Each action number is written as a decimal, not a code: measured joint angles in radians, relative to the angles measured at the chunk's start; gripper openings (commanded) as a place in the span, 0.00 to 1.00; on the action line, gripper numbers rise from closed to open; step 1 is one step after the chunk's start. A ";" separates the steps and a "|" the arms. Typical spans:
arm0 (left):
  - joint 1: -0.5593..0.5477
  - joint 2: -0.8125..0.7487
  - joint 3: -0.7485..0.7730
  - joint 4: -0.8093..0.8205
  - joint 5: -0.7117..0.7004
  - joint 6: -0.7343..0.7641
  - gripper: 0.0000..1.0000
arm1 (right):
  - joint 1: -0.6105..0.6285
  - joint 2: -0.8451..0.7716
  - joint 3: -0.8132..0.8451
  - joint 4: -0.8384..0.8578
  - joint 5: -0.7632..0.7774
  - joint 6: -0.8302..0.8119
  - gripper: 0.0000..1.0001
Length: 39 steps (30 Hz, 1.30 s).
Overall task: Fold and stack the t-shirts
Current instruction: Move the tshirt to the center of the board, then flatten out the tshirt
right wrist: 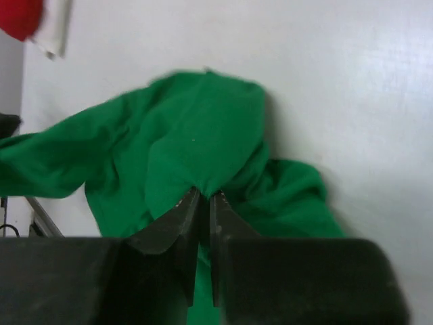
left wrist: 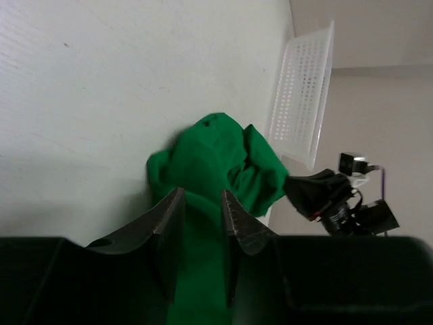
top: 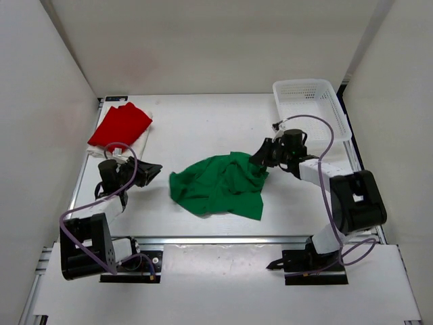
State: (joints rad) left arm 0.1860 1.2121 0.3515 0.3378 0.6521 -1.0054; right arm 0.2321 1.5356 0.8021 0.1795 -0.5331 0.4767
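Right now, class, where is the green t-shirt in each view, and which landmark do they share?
Top external: green t-shirt, centre of table.
Left wrist: green t-shirt, centre, beyond the left tool.
Right wrist: green t-shirt, centre, pinched.
Shared landmark: right tool gripping its edge.

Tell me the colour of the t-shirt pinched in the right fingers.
Deep green. The t-shirt shows best in the right wrist view.

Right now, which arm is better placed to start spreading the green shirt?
Right: the right jaws are shut on the green shirt; the left jaws stand open, short of it, holding nothing.
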 measured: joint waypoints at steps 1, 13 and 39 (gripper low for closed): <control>-0.001 0.005 0.000 0.003 -0.006 -0.003 0.38 | -0.008 0.031 -0.014 0.002 -0.002 0.011 0.18; -0.238 -0.101 0.125 -0.274 -0.263 0.258 0.40 | 0.028 -0.099 0.105 -0.032 0.253 -0.039 0.35; -0.966 0.401 0.405 -0.322 -0.569 0.425 0.23 | 0.144 -0.316 -0.380 -0.012 0.372 -0.018 0.30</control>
State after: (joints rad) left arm -0.7799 1.6131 0.7567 0.0154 0.0830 -0.5808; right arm 0.3759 1.2194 0.4225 0.1677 -0.1616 0.4583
